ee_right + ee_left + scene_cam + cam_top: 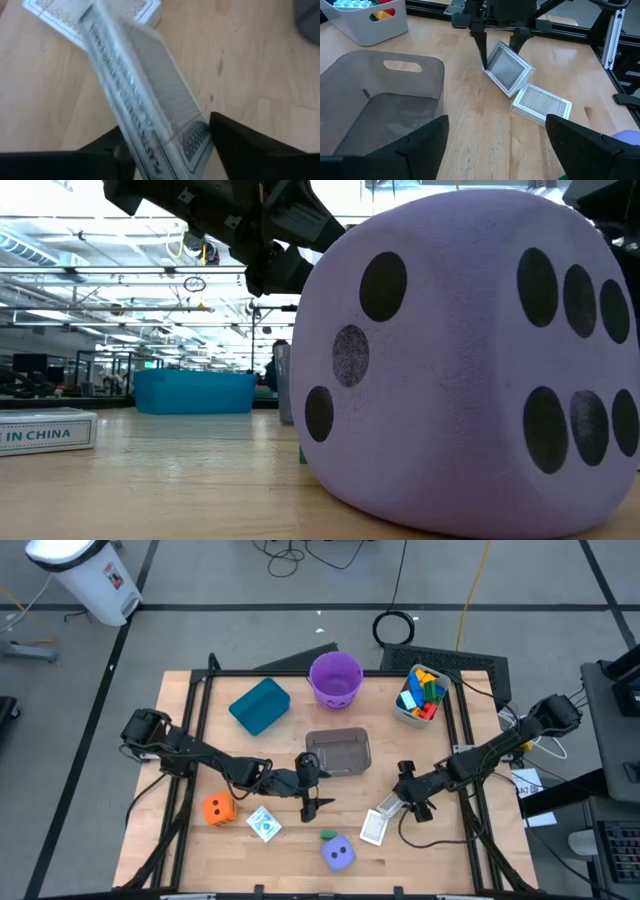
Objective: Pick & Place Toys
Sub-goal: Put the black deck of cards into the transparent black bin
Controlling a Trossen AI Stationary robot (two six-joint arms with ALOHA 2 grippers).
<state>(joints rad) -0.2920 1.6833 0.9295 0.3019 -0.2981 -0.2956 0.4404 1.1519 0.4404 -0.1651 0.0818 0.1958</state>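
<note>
A tilted card box (506, 74) is clamped in the right tool (499, 55), with a second box (540, 103) lying just beside it. The left tool (310, 788) is held apart, empty, near the grey tub (340, 752). Both dice, orange (219, 808) and purple (339, 854), are left on the surface (200, 860); most work is judged to remain.

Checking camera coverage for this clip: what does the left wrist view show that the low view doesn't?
Only the left wrist view: the right tool tilting one card box up beside a second card box, plus the clear tub and white bin. Only the low view: the teal bin. Both: the purple die, and the table.
</note>
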